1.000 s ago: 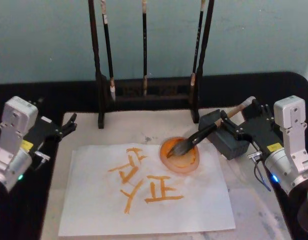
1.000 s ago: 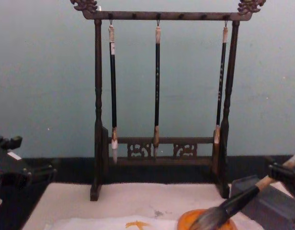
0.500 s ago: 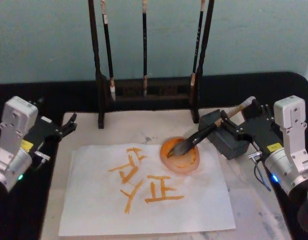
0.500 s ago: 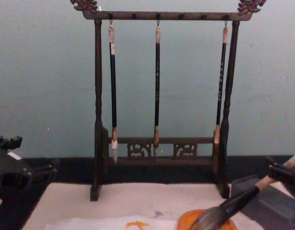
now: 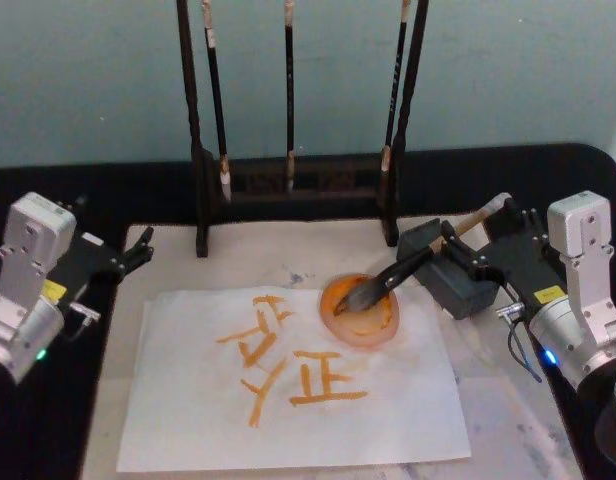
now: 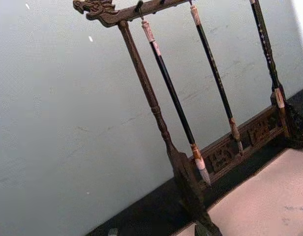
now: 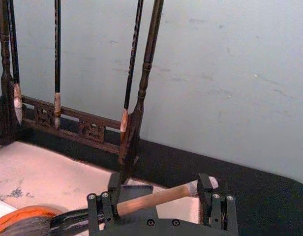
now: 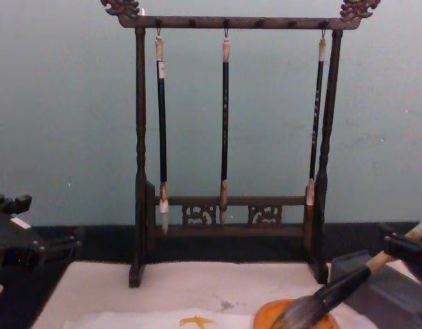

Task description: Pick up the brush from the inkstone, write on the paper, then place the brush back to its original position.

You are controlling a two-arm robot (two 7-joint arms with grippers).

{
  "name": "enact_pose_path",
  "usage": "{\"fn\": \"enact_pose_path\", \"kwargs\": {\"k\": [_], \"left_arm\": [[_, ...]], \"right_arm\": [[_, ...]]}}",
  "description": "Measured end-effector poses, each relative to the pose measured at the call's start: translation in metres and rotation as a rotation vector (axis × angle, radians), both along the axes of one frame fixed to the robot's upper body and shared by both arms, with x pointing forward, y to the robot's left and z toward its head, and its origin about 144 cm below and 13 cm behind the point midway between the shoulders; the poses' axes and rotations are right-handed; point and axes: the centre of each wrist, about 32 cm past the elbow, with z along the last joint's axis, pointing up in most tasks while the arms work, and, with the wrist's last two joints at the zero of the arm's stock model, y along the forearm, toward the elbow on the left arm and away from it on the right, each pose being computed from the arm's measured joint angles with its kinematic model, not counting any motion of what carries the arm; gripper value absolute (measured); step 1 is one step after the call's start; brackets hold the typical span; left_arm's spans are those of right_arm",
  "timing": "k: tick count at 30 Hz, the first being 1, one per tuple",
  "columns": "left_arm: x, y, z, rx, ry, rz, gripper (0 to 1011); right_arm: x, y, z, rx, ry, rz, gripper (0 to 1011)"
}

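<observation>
The brush (image 5: 408,265) lies slanted across the right side of the worktop (image 5: 508,420), its bushy dark tuft resting in the orange dish (image 5: 360,310) and its tan handle rising over the dark grey inkstone block (image 5: 450,270) toward the right pincer (image 5: 503,222). In the right wrist view the right pincer's fingers (image 7: 204,189) stand on either side of the handle near its white-wrapped end; they are fully open and do not press on it.

The paper (image 5: 288,400) lies flat on the beige felt mat (image 5: 248,250), in front of the wooden brush rack (image 5: 298,185). It carries several orange strokes forming characters, and the dish sits on its far right corner.

3 thin dark-handled brushes (image 8: 225,123) hang upright from the rack's top bar, 1 at the left, 1 in the middle, 1 beside the right post.

The left pincer (image 5: 138,250) is parked at the left edge of the mat, well apart from the paper and the brush, gripping nothing; its fingers are fully open.
</observation>
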Motion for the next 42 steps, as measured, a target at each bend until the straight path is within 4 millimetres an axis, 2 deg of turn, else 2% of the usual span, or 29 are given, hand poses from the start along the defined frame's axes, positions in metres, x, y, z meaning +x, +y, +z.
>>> {"fn": "enact_pose_path", "kwargs": {"k": [42], "left_arm": [[0.0000,0.0000,0.0000,0.000,0.000,0.000,1010]], "right_arm": [[0.0000,0.0000,0.0000,0.000,0.000,0.000,1000]]}}
